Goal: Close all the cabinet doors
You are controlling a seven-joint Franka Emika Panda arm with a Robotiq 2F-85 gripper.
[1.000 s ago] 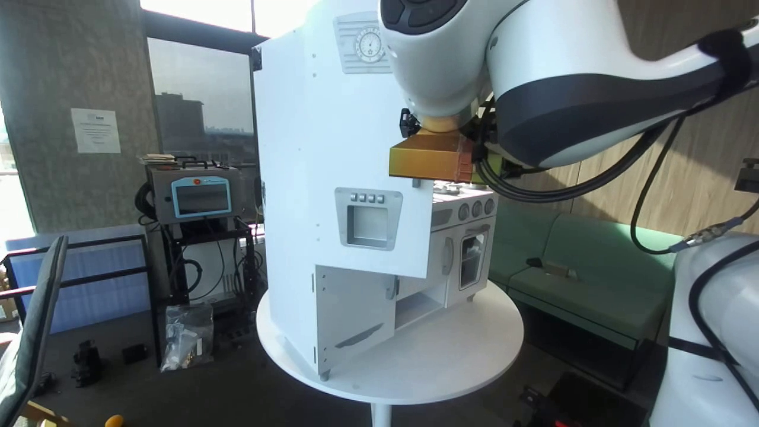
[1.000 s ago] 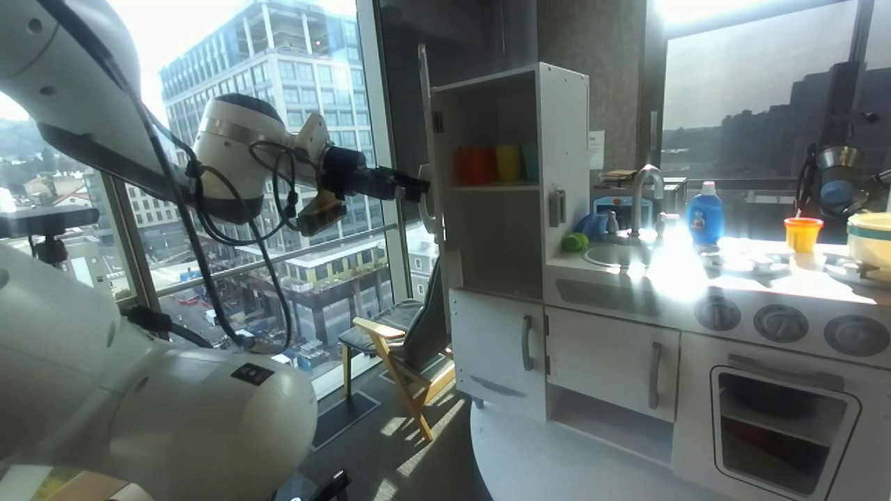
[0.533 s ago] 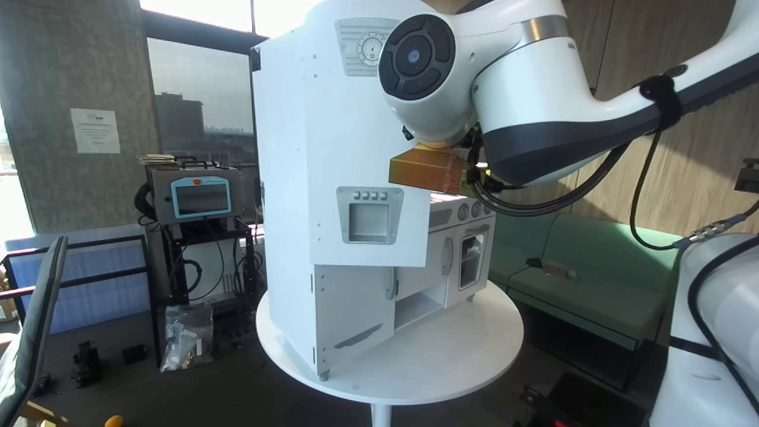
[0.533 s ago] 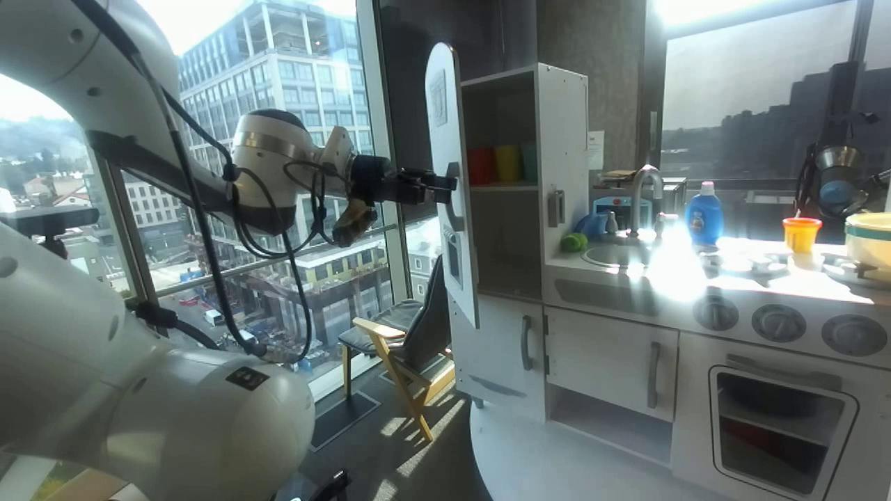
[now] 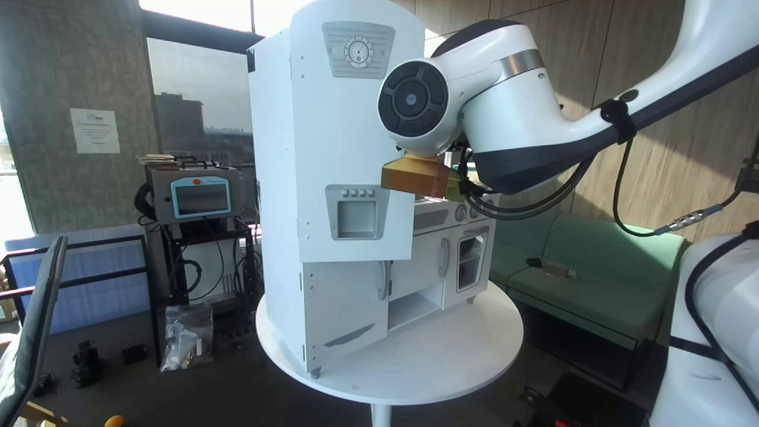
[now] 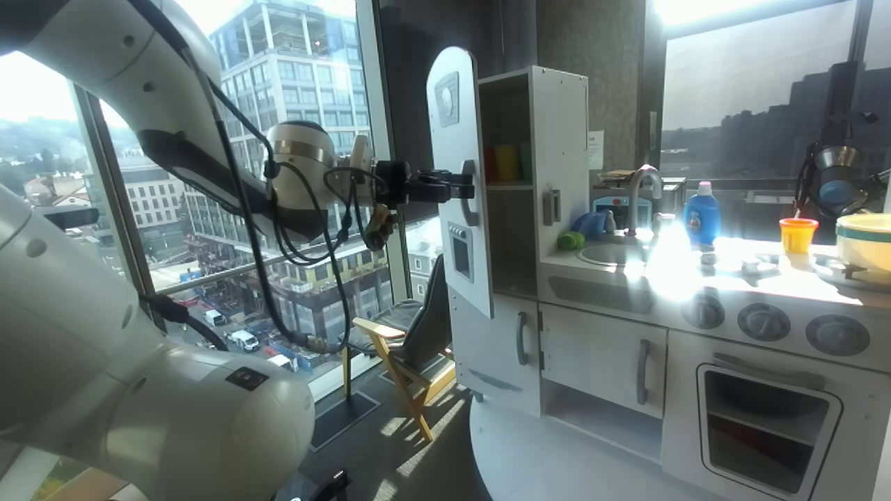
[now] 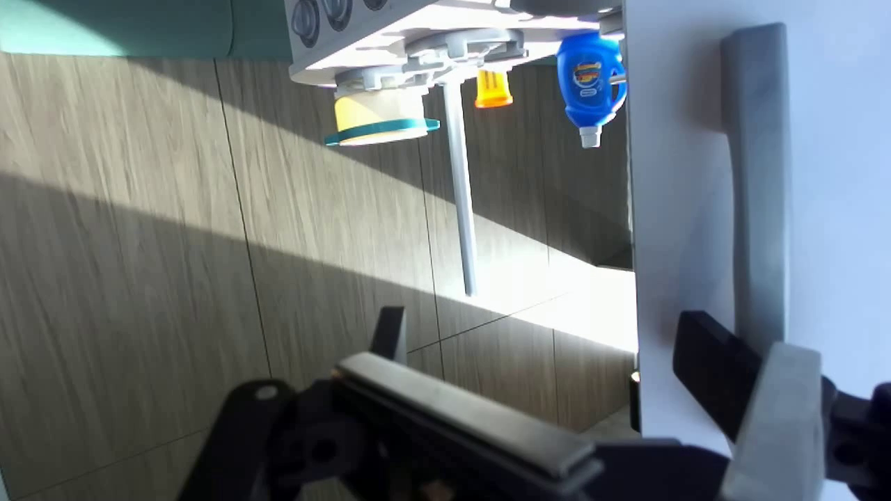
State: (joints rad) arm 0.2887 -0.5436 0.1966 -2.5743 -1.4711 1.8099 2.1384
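"Since the shorter cabinet door (image 5: pixel 347 311), toward six o'clock in an exterior view, looks flush, I'd judge the tall door (image 5: pixel 344 133) near twelve is the one needing work."

"Agreed. The cabinet (image 5: pixel 276 178) stands on a round bench (image 5: pixel 445 356), within reach of the arm (image 5: pixel 516 118), which stretches in from two o'clock, an orange-brown block (image 5: pixel 415 176) at its wrist masking whatever meets the door."

"How does that meeting look?"

"In an exterior view the tall door is ajar, cups (image 6: pixel 507 163) showing past its free edge at one o'clock, and the end effector (image 6: pixel 468 185) is at the door's handle (image 6: pixel 470 212), just past twelve. That looks deliberate: pushing near the free edge should take least effort. The arm extends from ten o'clock, wrist about level, aimed toward three."

"Is it gripping?"

"Not by the wrist view. The fingers (image 7: pixel 713 362) are spread, one at seven o'clock outside the door's edge, the other at four near the handle, and I see nothing clamped between them. Closing probably calls for a push, not a hold. Whether that finger touches the handle, I can't tell. The wrist is turned so the pair straddles that edge in view."
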